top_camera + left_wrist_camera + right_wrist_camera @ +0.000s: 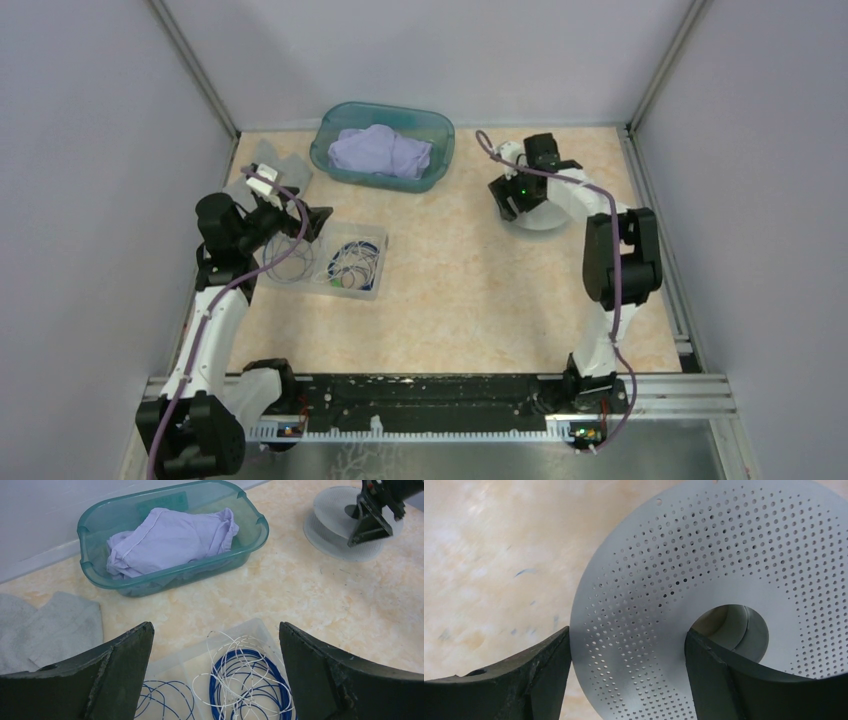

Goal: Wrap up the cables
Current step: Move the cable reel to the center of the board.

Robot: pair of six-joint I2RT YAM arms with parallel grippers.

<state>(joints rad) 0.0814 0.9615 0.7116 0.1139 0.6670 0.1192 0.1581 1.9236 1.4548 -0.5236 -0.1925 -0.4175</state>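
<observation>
Beige marbled table [470, 300], lilac-grey walls [90, 150] on three sides, metal rail [440, 390] along near edge. Teal basket [385, 105] at far edge holds lilac cloth [380, 152]. Grey cloth [275, 165] in far-left corner. Clear tray [372, 288] near left edge. Cables [250, 680] lie looped inside it, blue and whitish. Left gripper [216, 630] hangs above tray, fingers spread wide, holding nothing. Right gripper [627, 631] sits over white perforated spool [548, 212] toward far-right corner, fingers apart; contact unclear. Bare surface runs across centre toward near edge.
</observation>
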